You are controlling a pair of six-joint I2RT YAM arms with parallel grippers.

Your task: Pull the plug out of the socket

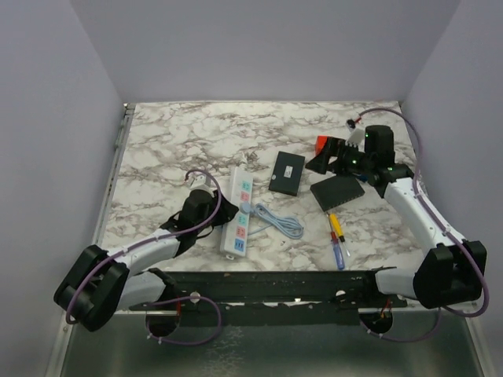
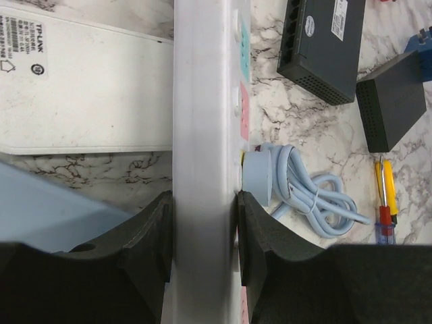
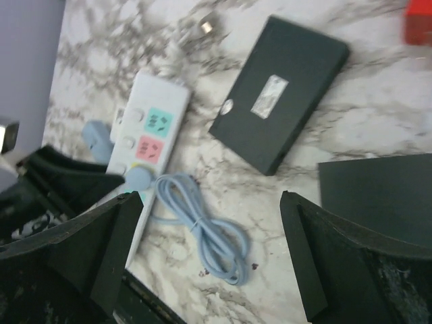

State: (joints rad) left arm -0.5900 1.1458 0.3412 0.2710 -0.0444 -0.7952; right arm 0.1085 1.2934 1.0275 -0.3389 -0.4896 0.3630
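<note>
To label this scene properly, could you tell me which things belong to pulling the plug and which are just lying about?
Belong: socket, clamped by the left gripper; light-blue plug seated in it; coiled cable; open right gripper.
Lying about: black box; dark flat box; screwdrivers; red block; white TP-Link box.

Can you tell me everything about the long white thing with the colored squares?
The power strip is a long white plastic bar lying flat on the marble table. It has a row of pink, green and blue outlet panels. A light-blue plug with a coiled cable sits in an outlet near the middle. The left gripper is shut on the strip's two long sides.
</note>
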